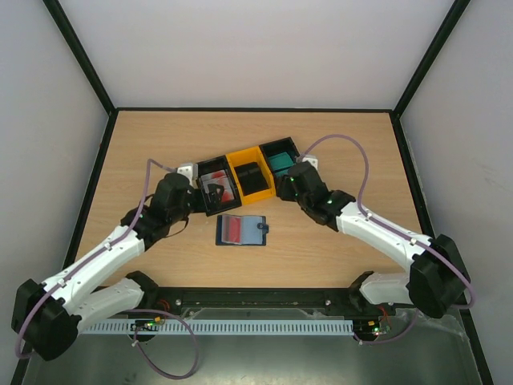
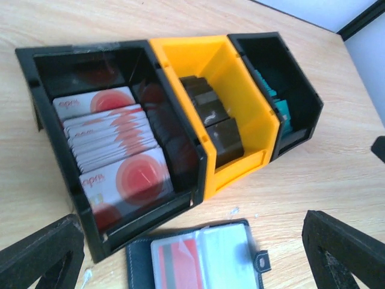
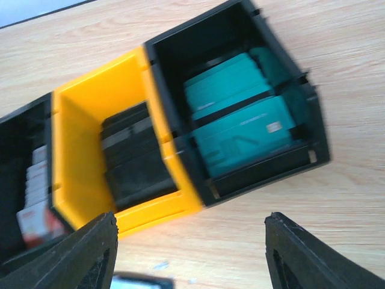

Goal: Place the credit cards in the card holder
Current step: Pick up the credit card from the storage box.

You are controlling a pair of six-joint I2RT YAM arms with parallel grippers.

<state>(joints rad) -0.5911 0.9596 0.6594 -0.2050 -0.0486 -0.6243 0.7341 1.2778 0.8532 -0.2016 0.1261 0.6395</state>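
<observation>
The card holder [image 1: 241,230] lies open on the table in front of the bins, a red card showing in its left clear pocket [image 2: 174,262]. White credit cards with red blotches [image 2: 114,150] stand in the left black bin, black cards [image 2: 210,117] in the yellow bin, and teal cards [image 3: 237,117] in the right black bin. My left gripper [image 2: 192,220] hangs open and empty above the left bin [image 1: 210,192]. Over the table in front of the yellow and right bins, my right gripper [image 3: 189,223] is open and empty too [image 1: 294,181].
Three open-top bins sit side by side mid-table: left black bin [image 1: 210,164], yellow bin [image 1: 240,156], right black bin [image 1: 282,147]. A corner of the holder [image 3: 141,282] shows at the bottom of the right wrist view. Dark frame posts and white walls enclose the table.
</observation>
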